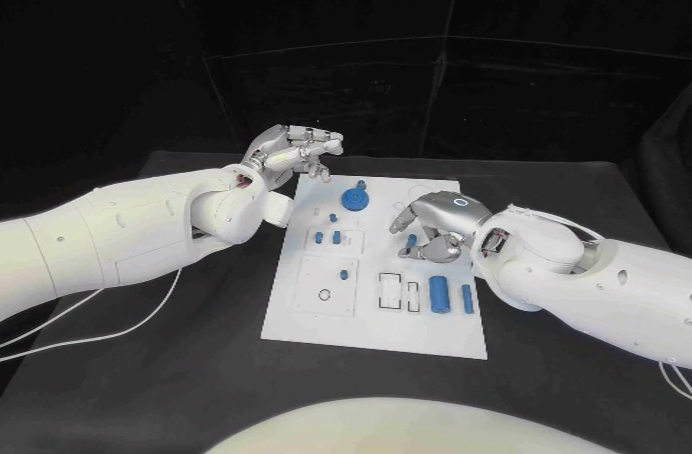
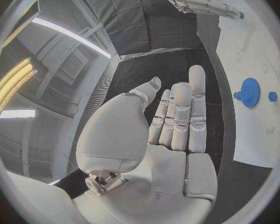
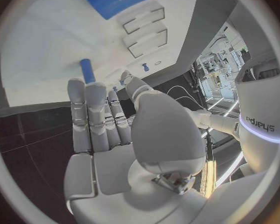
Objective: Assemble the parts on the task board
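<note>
The white task board (image 1: 372, 319) lies in the middle of the black table. On it are a blue gear (image 1: 358, 196), small blue pieces (image 1: 329, 238), a thick blue cylinder (image 1: 438, 294) and a slim blue peg (image 1: 467, 296). My left hand (image 1: 297, 152) hovers at the board's far left corner; in the left wrist view its fingers (image 2: 180, 117) are stretched out and empty, with the gear (image 2: 250, 92) off to their side. My right hand (image 1: 434, 230) hangs over the board's right middle, palm down. Its fingers (image 3: 96, 117) hold nothing, and a short upright blue peg (image 3: 87, 70) is right by their tips.
Rectangular outlines and recesses (image 1: 391, 291) mark the board's near half. A white cable (image 1: 101, 324) runs over the table under my left arm. Bare black table (image 1: 173, 374) surrounds the board.
</note>
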